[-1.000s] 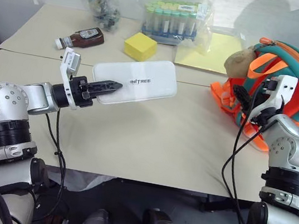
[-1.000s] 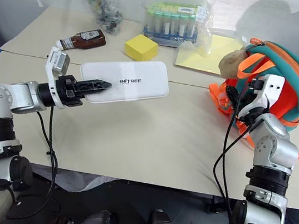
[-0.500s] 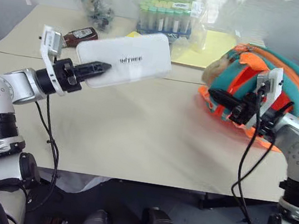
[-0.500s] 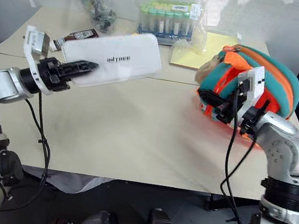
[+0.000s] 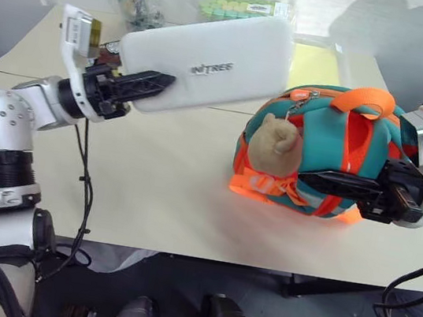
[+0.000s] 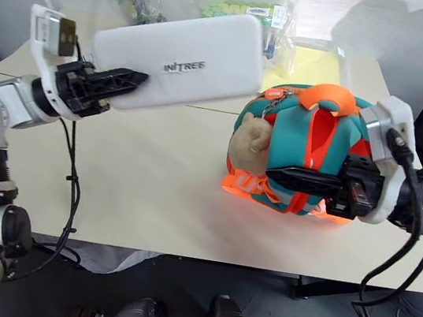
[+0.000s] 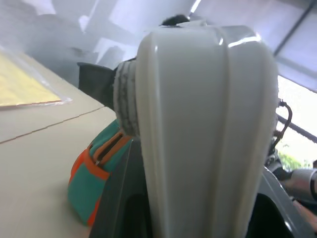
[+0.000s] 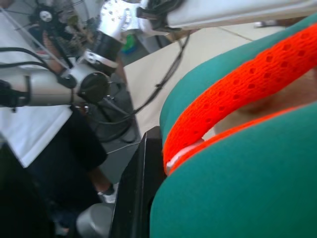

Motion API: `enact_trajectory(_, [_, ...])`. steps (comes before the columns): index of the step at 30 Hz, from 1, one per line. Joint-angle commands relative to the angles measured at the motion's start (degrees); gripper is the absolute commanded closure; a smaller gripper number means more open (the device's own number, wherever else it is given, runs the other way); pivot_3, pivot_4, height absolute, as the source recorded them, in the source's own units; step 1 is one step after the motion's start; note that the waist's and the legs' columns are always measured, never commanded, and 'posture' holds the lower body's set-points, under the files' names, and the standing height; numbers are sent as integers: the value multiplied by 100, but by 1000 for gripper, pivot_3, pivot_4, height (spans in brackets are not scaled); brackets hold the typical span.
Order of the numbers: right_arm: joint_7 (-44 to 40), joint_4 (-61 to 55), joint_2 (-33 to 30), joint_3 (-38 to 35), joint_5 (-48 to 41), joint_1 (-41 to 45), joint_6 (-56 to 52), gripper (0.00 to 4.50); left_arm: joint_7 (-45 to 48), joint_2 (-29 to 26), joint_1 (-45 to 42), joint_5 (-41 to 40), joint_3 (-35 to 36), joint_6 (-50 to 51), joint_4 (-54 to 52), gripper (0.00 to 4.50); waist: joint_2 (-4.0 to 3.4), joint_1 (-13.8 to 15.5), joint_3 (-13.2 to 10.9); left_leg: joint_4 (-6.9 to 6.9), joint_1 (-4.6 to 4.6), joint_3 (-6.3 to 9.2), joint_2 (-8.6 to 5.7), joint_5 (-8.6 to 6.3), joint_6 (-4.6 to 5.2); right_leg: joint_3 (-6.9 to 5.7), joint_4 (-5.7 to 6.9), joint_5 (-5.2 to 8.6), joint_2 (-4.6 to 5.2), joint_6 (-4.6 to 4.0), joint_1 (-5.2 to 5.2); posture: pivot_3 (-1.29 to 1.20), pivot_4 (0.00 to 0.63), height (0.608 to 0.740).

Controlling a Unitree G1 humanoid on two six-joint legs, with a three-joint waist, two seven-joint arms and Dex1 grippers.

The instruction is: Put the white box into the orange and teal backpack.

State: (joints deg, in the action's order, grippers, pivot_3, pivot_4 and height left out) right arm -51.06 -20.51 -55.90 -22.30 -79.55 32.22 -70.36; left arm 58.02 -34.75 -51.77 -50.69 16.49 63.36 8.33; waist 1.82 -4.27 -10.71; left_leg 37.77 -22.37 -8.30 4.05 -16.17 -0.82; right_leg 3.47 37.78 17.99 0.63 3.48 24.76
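In the head views, the left gripper (image 5: 155, 84) pinches one short end of the flat white rounded-corner box (image 5: 209, 66) with dark lettering and holds it in the air, its long side running toward the right, above the far part of the beige table (image 5: 167, 192). The free end of the box hangs just over the upper left edge of the small orange and teal backpack (image 5: 318, 162), which lies near the table's front right with a tan plush piece (image 5: 272, 140) on its left face. The right gripper (image 5: 327, 181) reaches in level from the right, fingers pressed together on the backpack's lower front. The left wrist view shows the white box end-on between the fingers, the backpack beyond. The right wrist view shows an orange mesh strap (image 8: 237, 94) and teal fabric against a black finger (image 8: 136, 193).
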Motion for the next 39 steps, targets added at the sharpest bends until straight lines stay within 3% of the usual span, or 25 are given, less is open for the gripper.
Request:
enact_trajectory(1, [165, 5, -276, -395, -958, 155, 18, 4464, 305, -42, -154, 190, -266, -634, -305, 3236, 1, -17, -1, 0, -1, 0, 0, 0, 0, 1, 0, 0, -1, 0, 2, 0, 150, 740])
enact_trajectory(6, [256, 9, -619, -512, -1534, -9, 53, 4464, 523, -25, -460, 379, -456, -1096, 128, 3236, 2, -10, -2, -1, -2, 2, 2, 0, 1, 1, 0, 0, -4, 0, 3, 0, 150, 740])
enact_trajectory(15, [162, -130, -628, -582, -955, -765, 340, 4464, 2152, -895, -359, 1414, -1548, -2245, 373, 3236, 3, -33, -1, -1, -3, 1, 5, -3, 6, 0, -8, 2, -6, 3, 0, 0, 150, 740])
enact_trajectory(20, [-21, -225, -615, -465, -517, -1033, 532, 4464, 2660, -866, -729, 2454, -2292, -3541, 902, 3236, 4, 12, -2, 6, 6, 2, -2, -6, 16, 0, -9, 0, -1, 5, -14, 0, 150, 740])
enact_trajectory(26, [-201, -317, -669, -612, -469, -1321, 580, 4464, 2856, -382, -1573, 3144, -2602, -4559, 1948, 3236, 9, 125, -5, 17, -7, 3, -11, -18, 44, 4, -14, -4, 3, 11, -11, 0, 150, 740])
enact_trajectory(32, [-41, -457, -553, -556, -436, -1387, 747, 4464, 3005, 469, -1795, 3090, -2835, -4390, 1889, 3236, 9, 138, -5, 18, -25, 3, -8, -25, 52, 2, -21, 0, 2, 17, 2, 0, 150, 740])
enact_trajectory(35, [68, -566, -440, -455, -348, -1420, 850, 4464, 2524, 1106, -1555, 3449, -3099, -4935, 1717, 3236, 9, 153, -5, 25, -45, 6, -8, -24, 51, 1, -18, 1, 2, 18, 20, 0, 150, 740])
enact_trajectory(39, [316, -710, -233, -326, -266, -1491, 984, 4464, 1186, 2242, -1461, 4099, -3334, -5417, 1882, 3236, 10, 227, -5, 45, -81, 6, -11, -23, 52, 9, -6, -5, 4, 28, 54, 0, 150, 740])
